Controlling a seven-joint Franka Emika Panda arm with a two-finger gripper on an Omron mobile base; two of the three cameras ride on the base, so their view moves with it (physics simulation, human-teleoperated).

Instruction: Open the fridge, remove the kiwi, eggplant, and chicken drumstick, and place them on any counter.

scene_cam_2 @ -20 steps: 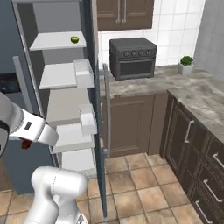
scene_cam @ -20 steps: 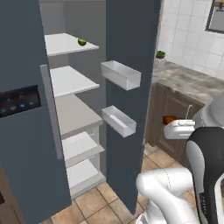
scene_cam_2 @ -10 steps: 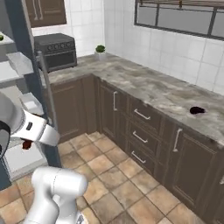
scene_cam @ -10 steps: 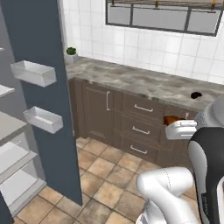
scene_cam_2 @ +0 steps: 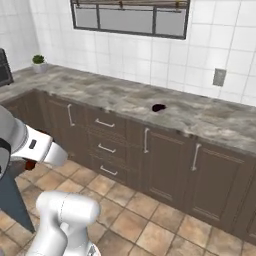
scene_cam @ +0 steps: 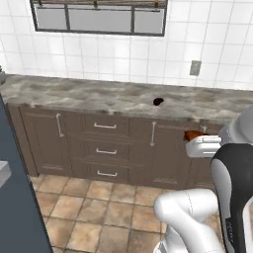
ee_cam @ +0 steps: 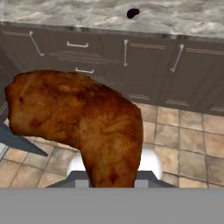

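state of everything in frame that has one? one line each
chicken drumstick: held in the gripper, off the counter, close to the hand camera
gripper: jaws shut on the chicken drumstick
eggplant: lying on the counter, apart from the gripper
cabinet doors and drawers: all closed
fridge door: edge in view at left, standing open

Had loads of open grey-beige marbled stone counter (scene_cam_2: pixel 120 95) along the white tiled wall (scene_cam: pixel 207 44), just one small glossy near-black oval eggplant (scene_cam_2: pixel 158 107) sitting mid-top with bare stone either side. Small potted green plant (scene_cam_2: pixel 38 61) parked way off at the far end. Reddish-brown chicken drumstick (ee_cam: pixel 83 122) blocked most of the hand view. Slate-blue fridge door edge (scene_cam: pixel 15 197) crowded the low left.
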